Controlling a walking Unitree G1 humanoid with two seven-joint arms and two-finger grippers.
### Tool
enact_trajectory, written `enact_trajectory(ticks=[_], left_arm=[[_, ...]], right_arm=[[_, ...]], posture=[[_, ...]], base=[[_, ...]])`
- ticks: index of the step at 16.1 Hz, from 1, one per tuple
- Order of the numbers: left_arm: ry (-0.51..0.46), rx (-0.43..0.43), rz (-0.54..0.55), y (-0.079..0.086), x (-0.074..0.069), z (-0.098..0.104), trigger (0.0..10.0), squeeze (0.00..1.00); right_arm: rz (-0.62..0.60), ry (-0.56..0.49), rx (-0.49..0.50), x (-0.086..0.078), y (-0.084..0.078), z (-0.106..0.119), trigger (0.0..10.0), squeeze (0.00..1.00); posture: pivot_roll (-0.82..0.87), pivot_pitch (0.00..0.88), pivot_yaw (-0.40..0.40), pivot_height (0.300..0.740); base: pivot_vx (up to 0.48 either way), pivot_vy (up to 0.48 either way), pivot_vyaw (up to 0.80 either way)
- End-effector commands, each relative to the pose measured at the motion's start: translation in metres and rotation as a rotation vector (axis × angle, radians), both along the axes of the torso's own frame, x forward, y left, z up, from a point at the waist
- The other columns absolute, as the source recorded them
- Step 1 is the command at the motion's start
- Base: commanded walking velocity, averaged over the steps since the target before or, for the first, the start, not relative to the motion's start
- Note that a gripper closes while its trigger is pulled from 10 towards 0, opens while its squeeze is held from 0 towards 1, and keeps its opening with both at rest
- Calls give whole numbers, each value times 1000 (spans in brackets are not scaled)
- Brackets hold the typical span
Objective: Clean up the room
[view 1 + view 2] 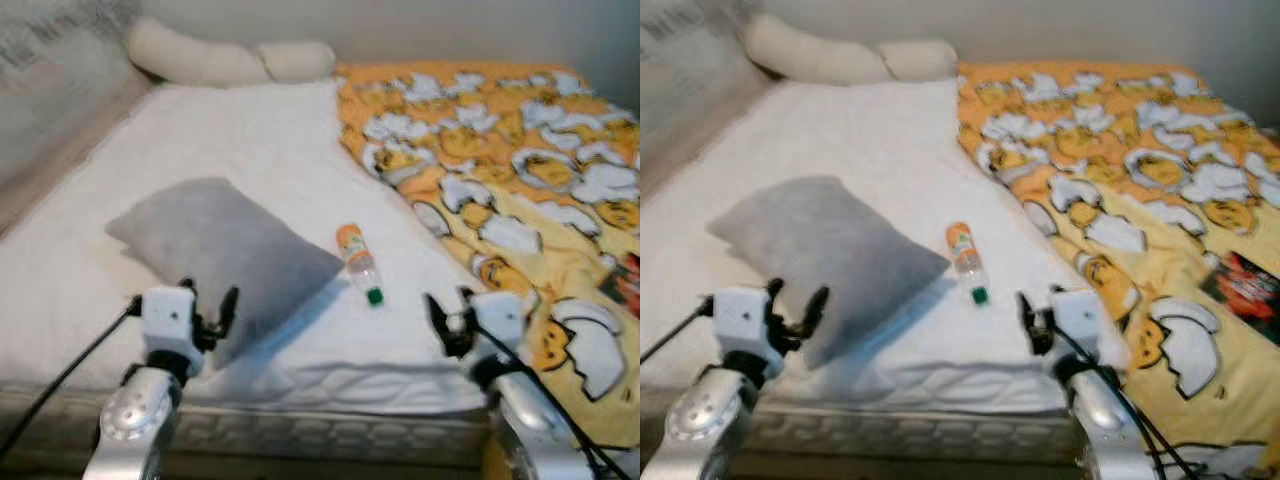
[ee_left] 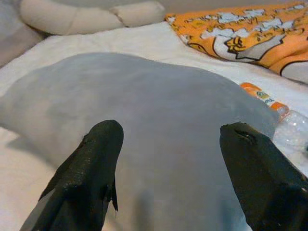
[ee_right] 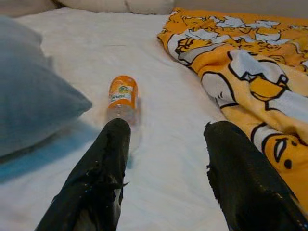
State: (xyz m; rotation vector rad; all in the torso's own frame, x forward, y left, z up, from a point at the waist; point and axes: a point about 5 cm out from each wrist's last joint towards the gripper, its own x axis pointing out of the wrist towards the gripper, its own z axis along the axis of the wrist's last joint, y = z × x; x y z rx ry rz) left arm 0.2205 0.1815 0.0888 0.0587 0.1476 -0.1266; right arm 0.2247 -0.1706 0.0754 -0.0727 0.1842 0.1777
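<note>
Bottle, clear plastic with orange label and green cap (image 1: 359,263), is lying on white mattress (image 1: 250,140) between grey pillow (image 1: 225,255) and yellow-orange blanket (image 1: 520,190). Right gripper (image 3: 166,163), gaping empty, is aiming there; straddling the body crosswise seems best. Left gripper (image 2: 173,159) is hovering spread, empty.

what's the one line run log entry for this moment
stage: approaching bed | left claw: open, at grey pillow | right claw: open, short of plastic bottle | bottle: lying on white mattress | held: nothing
</note>
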Motion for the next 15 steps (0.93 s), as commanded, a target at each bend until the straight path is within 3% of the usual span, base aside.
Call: enact_trajectory(ticks=[1, 3, 6, 8, 11, 13, 15], left_arm=[[-16, -8, -21, -7, 5, 3, 10000, 0], [-26, 5, -30, -8, 7, 6, 10000, 0], [-33, 46, -52, -4, 8, 8, 10000, 0], [-21, 26, -52, 0, 9, 8, 10000, 0], [-10, 96, -147, -5, 11, 7, 10000, 0], [7, 122, -223, -9, 11, 6, 10000, 0], [28, 109, -284, -11, 13, 6, 10000, 0]], right_arm=[[-26, -4, -28, 1, -10, 1, 10000, 0], [-22, -1, -22, 6, -8, 0, 10000, 0], [-62, 7, 21, 17, -7, -2, 10000, 0], [-54, 16, 26, 23, -7, 0, 10000, 0], [46, 104, -27, 34, -10, -2, 10000, 0], [114, 140, -9, 43, -10, 1, 10000, 0], [180, 172, -5, 55, -7, 3, 10000, 0]], posture=[[-50, 0, 46, 740], [-28, 0, 41, 740], [-11, 0, 41, 740], [-17, 0, 42, 740], [-15, 0, 47, 740], [-10, 0, 40, 740], [-8, 0, 41, 740]], base=[[334, 0, 800], [332, 0, 800], [331, 0, 0], [142, 0, 0], [0, 0, 0], [0, 0, 0], [0, 0, 0]])
